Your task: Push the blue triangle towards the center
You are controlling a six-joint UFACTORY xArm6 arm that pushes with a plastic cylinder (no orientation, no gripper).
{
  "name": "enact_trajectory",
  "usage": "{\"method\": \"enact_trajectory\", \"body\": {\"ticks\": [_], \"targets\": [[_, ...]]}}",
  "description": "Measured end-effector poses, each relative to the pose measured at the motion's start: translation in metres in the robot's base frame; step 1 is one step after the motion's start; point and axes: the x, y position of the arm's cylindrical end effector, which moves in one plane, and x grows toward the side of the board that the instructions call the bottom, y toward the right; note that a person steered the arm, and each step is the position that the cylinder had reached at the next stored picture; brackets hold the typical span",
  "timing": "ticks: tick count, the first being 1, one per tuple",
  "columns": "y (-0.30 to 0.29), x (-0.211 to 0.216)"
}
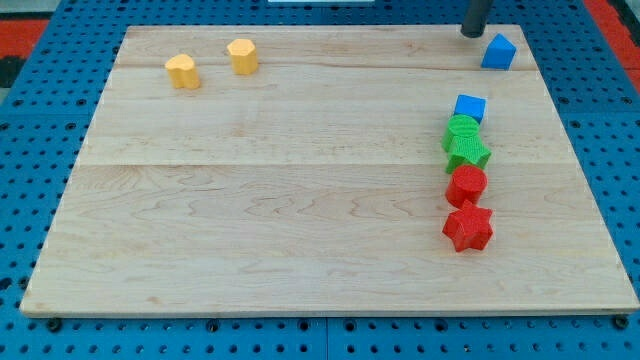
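Note:
The blue triangle [498, 52] lies near the top right corner of the wooden board [300, 200]. My tip [472, 33] stands just to its upper left, very close to it; I cannot tell if they touch. A blue cube [469, 107] lies below the triangle, at the head of a column of blocks on the view's right.
Below the blue cube come a green cylinder [462, 129], a green star [468, 152], a red cylinder [466, 185] and a red star [468, 228], closely packed. Two yellow blocks [182, 71] [242, 55] sit at the top left. A blue pegboard [40, 120] surrounds the board.

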Motion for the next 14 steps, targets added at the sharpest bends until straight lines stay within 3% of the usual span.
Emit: {"method": "enact_trajectory", "body": {"ticks": [2,4,5,7,9,12,14], "targets": [[0.058,0.028],[-0.004,0.037],[-0.004,0.038],[0.055,0.047],[0.02,0.054],[-0.049,0.108],[-0.036,0.064]]}}
